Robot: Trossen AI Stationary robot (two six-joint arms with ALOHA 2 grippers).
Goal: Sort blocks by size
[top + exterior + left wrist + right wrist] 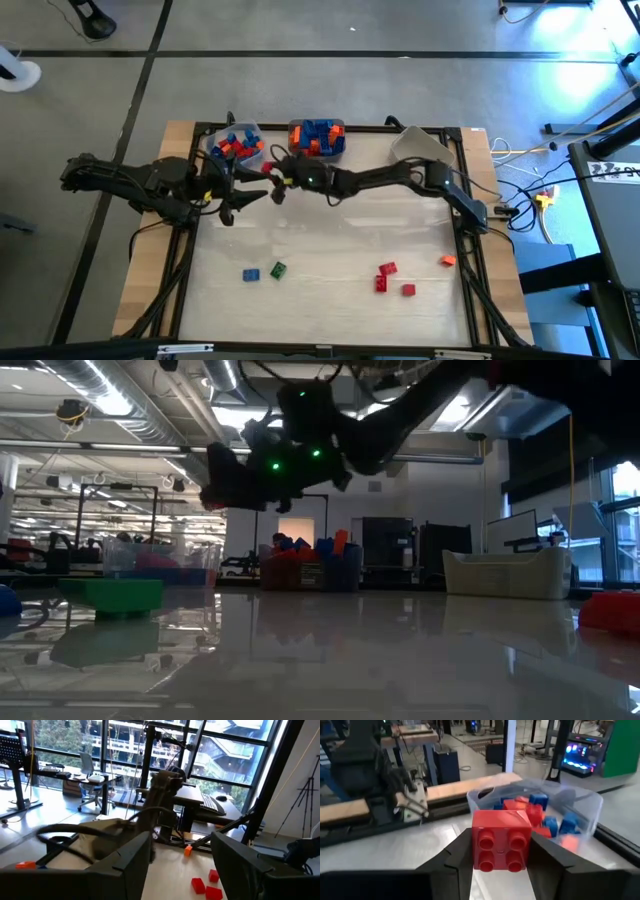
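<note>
Right gripper [500, 851] pinched your red block [500, 839] just short of the clear bin [580, 802] of small blocks, lined up for dropping; your left gripper [182, 857] waited alongside, jaws spread and empty.

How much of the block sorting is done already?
Partly done. Two bins at the table's back edge, the left bin and the middle bin, already hold many blocks. The right gripper is holding a red block near the left bin. Six loose blocks still lie on the table; the left gripper is open.
</note>
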